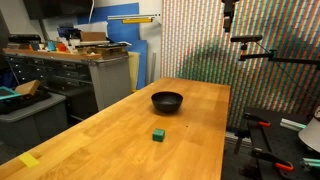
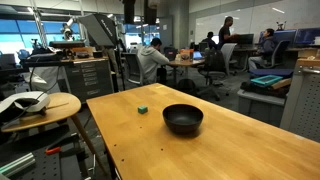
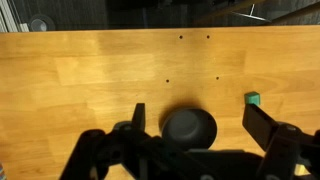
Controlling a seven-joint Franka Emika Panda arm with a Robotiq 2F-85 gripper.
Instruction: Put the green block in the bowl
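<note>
The green block is a small plain cube on the wooden table, apart from the bowl; it also shows in an exterior view and at the right of the wrist view. The black bowl stands upright near the table's middle, seen in both exterior views and low in the wrist view. My gripper is high above the table, open and empty, its two fingers spread either side of the bowl in the wrist view. The block lies just beyond the right finger.
The wooden table has edges close by on several sides. A workbench with drawers and clutter stands beside it. A round side table holds objects. People sit at desks in the background.
</note>
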